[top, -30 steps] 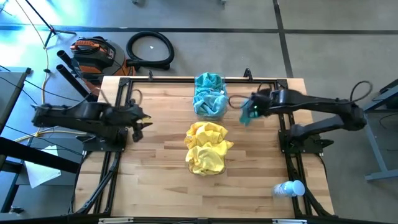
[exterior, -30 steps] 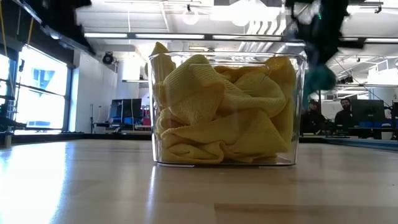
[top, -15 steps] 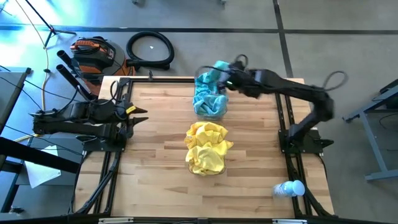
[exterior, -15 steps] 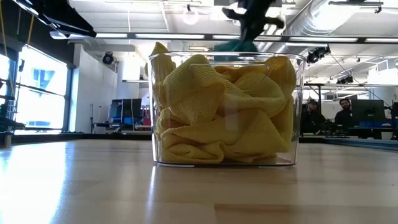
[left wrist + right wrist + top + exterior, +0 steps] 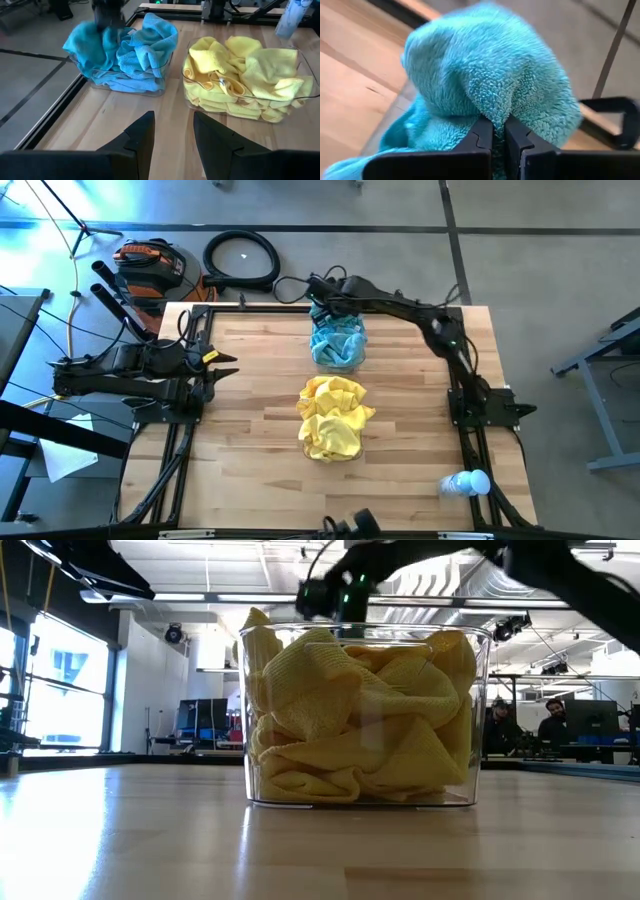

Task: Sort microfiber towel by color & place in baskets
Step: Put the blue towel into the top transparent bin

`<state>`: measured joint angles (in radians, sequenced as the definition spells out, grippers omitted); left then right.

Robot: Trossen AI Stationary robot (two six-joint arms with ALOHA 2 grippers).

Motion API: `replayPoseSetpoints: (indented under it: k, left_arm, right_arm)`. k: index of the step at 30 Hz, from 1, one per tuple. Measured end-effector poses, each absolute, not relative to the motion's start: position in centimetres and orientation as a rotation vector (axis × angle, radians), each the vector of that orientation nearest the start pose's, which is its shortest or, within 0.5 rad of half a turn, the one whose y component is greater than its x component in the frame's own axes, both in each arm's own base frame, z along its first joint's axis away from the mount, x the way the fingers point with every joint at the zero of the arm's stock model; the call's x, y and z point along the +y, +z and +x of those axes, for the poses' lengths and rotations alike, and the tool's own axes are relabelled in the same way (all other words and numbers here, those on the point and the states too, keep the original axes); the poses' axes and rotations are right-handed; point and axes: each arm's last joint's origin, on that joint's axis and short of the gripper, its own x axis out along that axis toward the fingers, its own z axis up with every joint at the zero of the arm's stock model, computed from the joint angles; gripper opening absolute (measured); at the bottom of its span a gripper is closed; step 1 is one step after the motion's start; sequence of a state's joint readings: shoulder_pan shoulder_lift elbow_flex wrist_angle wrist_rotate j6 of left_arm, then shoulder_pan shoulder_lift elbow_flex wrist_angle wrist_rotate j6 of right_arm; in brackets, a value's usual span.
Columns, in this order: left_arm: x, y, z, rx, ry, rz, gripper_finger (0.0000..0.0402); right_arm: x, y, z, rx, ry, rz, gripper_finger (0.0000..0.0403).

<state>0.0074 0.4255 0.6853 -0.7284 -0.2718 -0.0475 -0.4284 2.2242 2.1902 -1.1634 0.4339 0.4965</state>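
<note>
Teal towels [image 5: 337, 340], yellow towels [image 5: 333, 418], clear baskets [image 5: 165, 65].

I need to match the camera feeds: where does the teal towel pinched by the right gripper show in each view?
High view: teal towel at the far basket's far end, under the right gripper.
Low view: dark teal bit under the right gripper, just above the yellow towels' basket.
Left wrist view: blurred teal bunch at that basket's outer end.
Right wrist view: fills the picture, pinched.
Shared landmark: yellow towels' basket.

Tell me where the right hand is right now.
High view: right hand pinches a teal towel over the teal basket's far end.
</note>
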Motion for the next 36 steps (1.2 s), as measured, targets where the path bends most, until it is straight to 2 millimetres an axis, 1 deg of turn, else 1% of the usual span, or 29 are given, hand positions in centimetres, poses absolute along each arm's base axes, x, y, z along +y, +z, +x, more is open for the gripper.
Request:
replayPoseSetpoints:
  k: [4, 8, 10, 14, 17, 22, 24, 26, 28, 32, 36]
  left_arm:
    - [0.8, 29.0, 8.6, 0.457, 0.289, 0.001, 0.0124]
    - [0.8, 29.0, 8.6, 0.454, 0.295, -0.025, 0.0124]
    - [0.8, 29.0, 8.6, 0.453, 0.296, -0.029, 0.0124]
    - [0.8, 29.0, 8.6, 0.452, 0.297, -0.035, 0.0124]
    - [0.8, 29.0, 8.6, 0.452, 0.298, -0.039, 0.0124]
    - [0.8, 29.0, 8.6, 0.452, 0.298, -0.038, 0.0124]
    - [0.8, 29.0, 8.6, 0.452, 0.298, -0.038, 0.0124]
    - [0.8, 29.0, 8.6, 0.452, 0.298, -0.038, 0.0124]
    - [0.8, 29.0, 8.6, 0.452, 0.298, -0.038, 0.0124]
    - [0.8, 29.0, 8.6, 0.452, 0.298, -0.037, 0.0124]
    - [0.8, 29.0, 8.6, 0.454, 0.298, -0.037, 0.0124]
  right_arm:
    - [-21.9, 24.2, 42.4, 1.093, -1.030, 0.489, 0.0001]
    - [-23.2, 21.1, 42.7, 1.158, -0.983, 0.587, 0.0004]
    - [-23.7, 20.1, 42.8, 1.177, -0.977, 0.608, 0.0005]
    - [-24.4, 18.7, 43.0, 1.189, -0.963, 0.630, 0.0006]
    - [-24.6, 18.1, 43.1, 1.189, -0.933, 0.656, 0.0006]
    - [-24.3, 18.2, 43.4, 1.179, -0.927, 0.633, 0.0013]
    - [-24.1, 18.5, 43.4, 1.175, -0.924, 0.623, 0.0025]
    - [-24.0, 19.1, 43.3, 1.169, -0.922, 0.624, 0.0046]
    - [-23.9, 20.1, 43.0, 1.152, -0.921, 0.625, 0.0072]
    - [-23.4, 23.0, 42.3, 1.104, -0.917, 0.628, 0.0124]
    - [-22.7, 25.7, 41.2, 1.084, -0.906, 0.665, 0.0159]
